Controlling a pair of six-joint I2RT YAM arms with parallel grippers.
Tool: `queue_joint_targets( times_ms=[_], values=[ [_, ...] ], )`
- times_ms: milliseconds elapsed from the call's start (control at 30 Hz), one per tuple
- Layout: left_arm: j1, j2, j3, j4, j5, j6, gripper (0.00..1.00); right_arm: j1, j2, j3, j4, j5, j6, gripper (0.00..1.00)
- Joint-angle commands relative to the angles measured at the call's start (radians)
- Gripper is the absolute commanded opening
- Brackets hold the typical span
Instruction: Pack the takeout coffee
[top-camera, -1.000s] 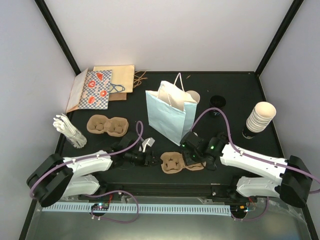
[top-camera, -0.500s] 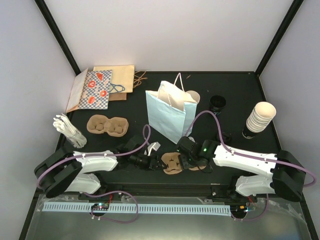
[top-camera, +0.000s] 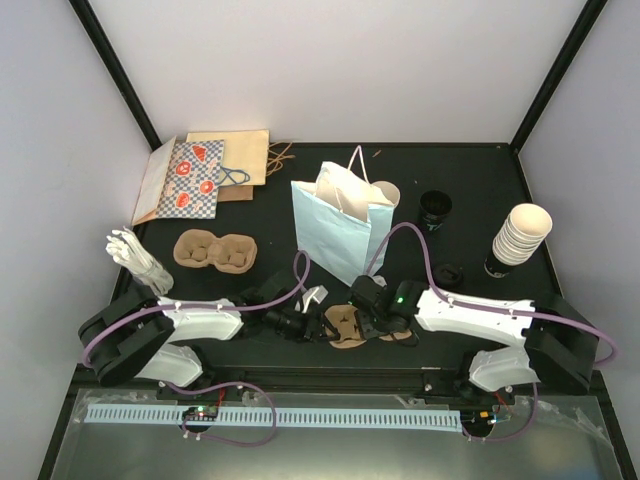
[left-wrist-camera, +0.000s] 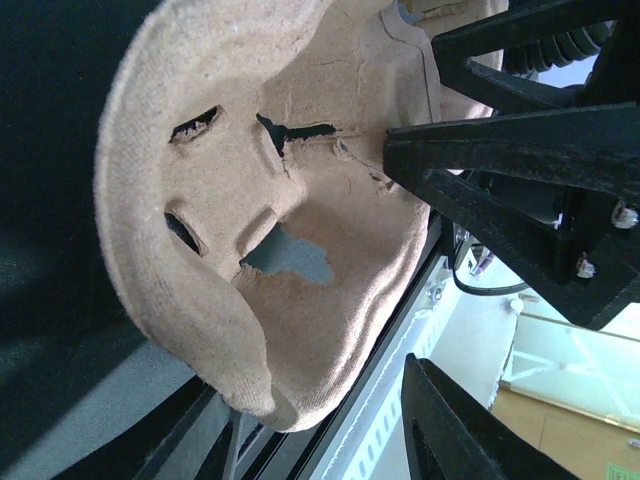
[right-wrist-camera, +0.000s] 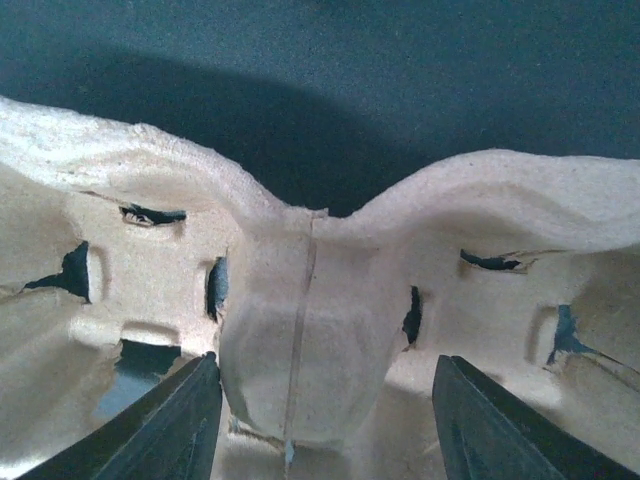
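Observation:
A brown cardboard cup carrier (top-camera: 347, 326) lies at the table's near edge, between my two grippers. My left gripper (top-camera: 318, 326) is open at its left end; in the left wrist view (left-wrist-camera: 395, 260) one finger (left-wrist-camera: 500, 150) of my right gripper touches the carrier (left-wrist-camera: 250, 230) near its middle ridge. My right gripper (top-camera: 373, 318) is open over the carrier's middle; in the right wrist view (right-wrist-camera: 328, 430) its fingers flank the central hump (right-wrist-camera: 300, 330). The light blue paper bag (top-camera: 338, 240) stands open behind. An open cream cup (top-camera: 388, 193) stands behind the bag. No lidded cup shows clearly.
A stack of cream cups (top-camera: 522, 232) stands at the right. A black round lid (top-camera: 435, 207) and another (top-camera: 447, 272) sit near the bag. A second carrier (top-camera: 215, 250), white packets (top-camera: 140, 262) and flat patterned bags (top-camera: 190, 178) are at the left.
Both arms have closed in on the near carrier: the left gripper moved right to its left end, the right gripper came down over its middle.

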Motion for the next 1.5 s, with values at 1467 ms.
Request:
queue_joint_targets(
  times_ms=[1467],
  values=[
    [0.361,-0.448,0.479,-0.804,-0.349,0.447,0.60,0.005,-0.291,0.180,-0.319,0.137,0.036,0.41]
  ],
)
